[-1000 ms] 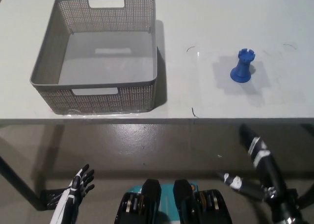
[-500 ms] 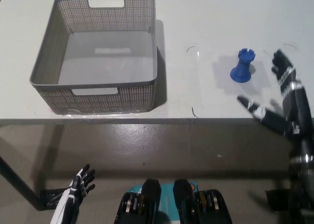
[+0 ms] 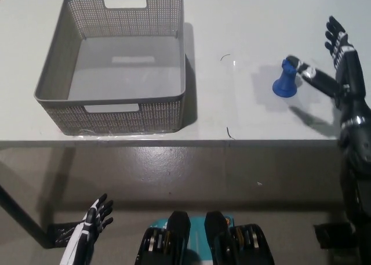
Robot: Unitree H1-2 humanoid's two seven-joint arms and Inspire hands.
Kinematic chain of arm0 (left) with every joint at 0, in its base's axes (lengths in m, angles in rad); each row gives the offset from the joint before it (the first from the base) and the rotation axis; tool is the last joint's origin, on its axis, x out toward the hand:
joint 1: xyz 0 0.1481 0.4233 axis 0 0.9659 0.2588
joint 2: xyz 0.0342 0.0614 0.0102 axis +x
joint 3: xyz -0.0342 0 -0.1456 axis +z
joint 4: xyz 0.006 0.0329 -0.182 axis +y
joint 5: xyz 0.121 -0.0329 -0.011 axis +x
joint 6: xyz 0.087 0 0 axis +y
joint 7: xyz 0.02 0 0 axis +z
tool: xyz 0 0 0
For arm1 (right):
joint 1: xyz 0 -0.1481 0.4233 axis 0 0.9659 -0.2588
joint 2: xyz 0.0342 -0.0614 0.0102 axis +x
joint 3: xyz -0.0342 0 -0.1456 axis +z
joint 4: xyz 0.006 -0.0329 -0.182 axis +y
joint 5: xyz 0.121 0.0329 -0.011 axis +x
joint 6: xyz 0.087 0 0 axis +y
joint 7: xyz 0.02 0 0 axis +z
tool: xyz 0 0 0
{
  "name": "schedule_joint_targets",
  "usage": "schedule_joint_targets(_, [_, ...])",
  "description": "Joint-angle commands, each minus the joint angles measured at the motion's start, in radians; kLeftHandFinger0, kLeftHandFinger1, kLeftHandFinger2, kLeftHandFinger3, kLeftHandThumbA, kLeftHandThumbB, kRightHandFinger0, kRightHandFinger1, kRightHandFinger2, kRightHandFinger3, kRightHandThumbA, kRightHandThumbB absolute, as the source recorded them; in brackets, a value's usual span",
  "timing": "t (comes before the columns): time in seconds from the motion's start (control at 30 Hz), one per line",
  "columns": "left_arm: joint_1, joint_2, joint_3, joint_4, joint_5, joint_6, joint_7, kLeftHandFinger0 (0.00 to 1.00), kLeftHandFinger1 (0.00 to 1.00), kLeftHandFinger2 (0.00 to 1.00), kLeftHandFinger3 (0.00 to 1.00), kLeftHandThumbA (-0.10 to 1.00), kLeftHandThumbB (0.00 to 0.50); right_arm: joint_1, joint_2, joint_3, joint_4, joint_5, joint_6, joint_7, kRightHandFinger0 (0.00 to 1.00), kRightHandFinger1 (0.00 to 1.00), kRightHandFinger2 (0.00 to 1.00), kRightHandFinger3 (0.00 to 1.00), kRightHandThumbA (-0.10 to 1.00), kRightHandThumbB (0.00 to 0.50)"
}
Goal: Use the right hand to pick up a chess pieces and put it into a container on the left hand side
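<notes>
Resting low at the lower left, below the table edge, the white left hand (image 3: 93, 225) holds nothing, its fingers spread apart. Beyond it runs a bare, dull brown floor (image 3: 174, 172) with a few small specks.

Next comes the table (image 3: 232, 21), a smooth, pale, flat top whose front edge crosses the whole view. Two short dark marks show on it, between the basket and the rook.

One basket (image 3: 110, 111) stands on the table's left part, near the front edge. It is grey plastic, square with rounded corners, its walls a fine mesh that slopes outward to a solid rim. Two slot handles are cut into it, one in the near wall and one in the far wall. Its floor is plain and smooth, and nothing lies in it.

One chess piece, a blue rook (image 3: 286, 78), stands upright on the table's right part, well apart from the basket. It has a round, flared base, a narrow waist and a notched top.

At the right edge the black right hand (image 3: 331, 65) is over the table, released and grasping nothing. Its fingers (image 3: 336, 36) point away, while its thumb reaches left and touches the rook's top, or comes just beside it.
</notes>
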Motion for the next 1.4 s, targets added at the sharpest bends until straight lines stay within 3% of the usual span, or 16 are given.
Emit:
schedule_joint_targets(0.0, [-0.013, 0.014, 0.008, -0.014, -0.015, -0.027, -0.016, 1.00, 1.00, 1.00, 1.00, 1.00, 0.374, -0.135, -0.029, 0.005, 0.129, -0.012, -0.013, -0.040, 1.00, 1.00, 1.00, 1.00, 1.00, 0.355])
schedule_joint_targets(0.07, [-0.014, 0.015, 0.008, -0.011, -0.007, -0.030, -0.012, 1.00, 1.00, 1.00, 1.00, 1.00, 0.389, -0.187, -0.030, 0.014, 0.231, -0.015, -0.025, -0.047, 1.00, 1.00, 1.00, 1.00, 1.00, 0.338])
schedule_joint_targets(0.17, [-0.010, 0.013, 0.006, -0.010, -0.010, -0.029, -0.016, 1.00, 1.00, 1.00, 1.00, 1.00, 0.388, -0.234, -0.036, 0.037, 0.330, -0.040, -0.029, -0.066, 1.00, 1.00, 1.00, 1.00, 1.00, 0.376])
schedule_joint_targets(0.33, [-0.014, 0.014, 0.005, -0.019, -0.003, -0.028, -0.012, 1.00, 1.00, 1.00, 1.00, 1.00, 0.387, -0.314, -0.031, 0.074, 0.515, -0.059, -0.070, -0.105, 1.00, 1.00, 1.00, 1.00, 1.00, 0.354])
schedule_joint_targets(0.43, [-0.010, 0.013, 0.005, -0.023, 0.001, -0.028, -0.010, 1.00, 1.00, 1.00, 1.00, 1.00, 0.389, -0.341, -0.027, 0.099, 0.598, -0.077, -0.097, -0.139, 1.00, 1.00, 1.00, 1.00, 1.00, 0.379])
schedule_joint_targets(0.47, [-0.011, 0.014, 0.005, -0.023, -0.005, -0.025, -0.013, 1.00, 1.00, 1.00, 1.00, 1.00, 0.405, -0.352, -0.023, 0.119, 0.642, -0.093, -0.105, -0.161, 1.00, 1.00, 1.00, 1.00, 1.00, 0.413])
schedule_joint_targets(0.7, [-0.009, 0.018, 0.008, -0.018, -0.011, -0.034, -0.017, 1.00, 1.00, 1.00, 1.00, 1.00, 0.402, -0.369, -0.005, 0.168, 0.762, -0.097, -0.166, -0.195, 1.00, 1.00, 1.00, 1.00, 1.00, 0.391])
schedule_joint_targets(0.83, [-0.008, 0.020, 0.005, -0.023, -0.003, -0.023, -0.015, 1.00, 1.00, 1.00, 1.00, 1.00, 0.429, -0.367, -0.005, 0.191, 0.802, -0.104, -0.163, -0.205, 1.00, 1.00, 1.00, 1.00, 1.00, 0.382])
schedule_joint_targets(0.97, [-0.005, 0.020, 0.007, -0.029, 0.000, -0.022, -0.011, 1.00, 1.00, 1.00, 1.00, 1.00, 0.407, -0.361, -0.008, 0.205, 0.827, -0.104, -0.177, -0.208, 1.00, 1.00, 1.00, 1.00, 1.00, 0.398])
schedule_joint_targets(1.13, [-0.006, 0.018, 0.006, -0.027, 0.006, -0.023, -0.006, 1.00, 1.00, 1.00, 1.00, 1.00, 0.435, -0.354, -0.014, 0.197, 0.852, -0.087, -0.172, -0.193, 1.00, 1.00, 1.00, 1.00, 1.00, 0.375])
schedule_joint_targets(1.37, [-0.014, 0.021, 0.007, -0.013, -0.001, -0.035, -0.014, 1.00, 1.00, 1.00, 1.00, 1.00, 0.419, -0.362, -0.012, 0.179, 0.876, -0.066, -0.153, -0.183, 1.00, 1.00, 1.00, 1.00, 1.00, 0.372])
